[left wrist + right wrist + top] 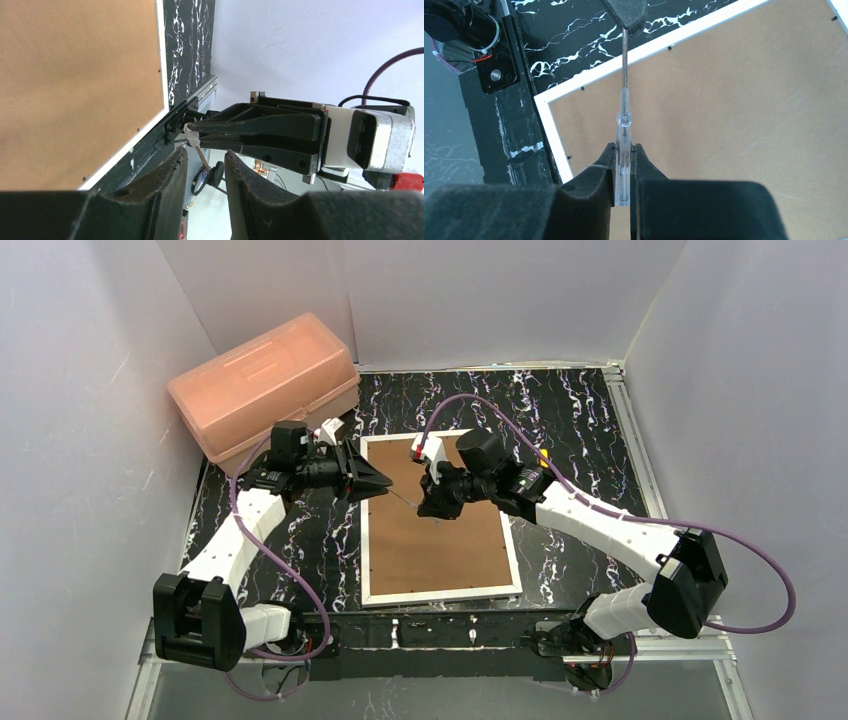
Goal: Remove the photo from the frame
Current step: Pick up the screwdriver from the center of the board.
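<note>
Here the frame [440, 540] lies face down mid-bench, brown back up; the photo is hidden inside. The right hand [624, 150] is clamped on a screwdriver [624, 122]. The left hand [206, 157] brackets its shaft, fingers slightly apart; a grip cannot be told. This looks like tool handling. Next, the blade likely needs to reach the back's edge clips.

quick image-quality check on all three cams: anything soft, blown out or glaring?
Top external: evenly lit and sharp, with no glare on the frame. Left wrist: the left gripper's fingers are a blurred dark mass in the foreground. The wall behind is bright, and the right gripper is sharp. Right wrist: its own fingers are blurred. The screwdriver and the frame's back are crisp, no glare.
</note>
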{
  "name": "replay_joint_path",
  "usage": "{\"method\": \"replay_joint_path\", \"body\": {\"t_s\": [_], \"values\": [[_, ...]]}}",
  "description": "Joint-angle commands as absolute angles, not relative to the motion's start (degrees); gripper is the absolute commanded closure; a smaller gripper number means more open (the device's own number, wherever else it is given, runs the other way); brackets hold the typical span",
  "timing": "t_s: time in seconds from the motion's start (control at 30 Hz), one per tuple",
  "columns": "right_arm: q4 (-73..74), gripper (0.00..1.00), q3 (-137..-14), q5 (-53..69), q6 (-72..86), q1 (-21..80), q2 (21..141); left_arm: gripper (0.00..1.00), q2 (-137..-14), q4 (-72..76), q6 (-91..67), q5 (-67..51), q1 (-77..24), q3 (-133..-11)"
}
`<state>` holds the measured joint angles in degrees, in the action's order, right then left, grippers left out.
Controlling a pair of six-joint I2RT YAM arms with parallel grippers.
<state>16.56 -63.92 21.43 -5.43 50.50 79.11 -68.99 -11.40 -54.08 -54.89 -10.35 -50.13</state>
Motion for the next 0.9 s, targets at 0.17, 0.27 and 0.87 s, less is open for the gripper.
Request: {"method": "replay_joint_path", "body": {"t_s": [0.17,0.27,0.87], "values": [[16.6,0.99,-66.4,20.8,-7.2,51.3,79.3,0.74,-70.9,-18.4,-48.9,-57.0,-10.3,-53.2],[16.4,0.99,-66.4,20.9,-7.2,51.4,79.5,0.78,-71.1,-18.7,-48.6,-56.9,-10.3,-53.1],[16.3,0.97,-67.0,20.9,-7.4,52.5,81.4,1.0,-72.3,-21.3,-46.5,-57.0,-11.3,-52.6]]}}
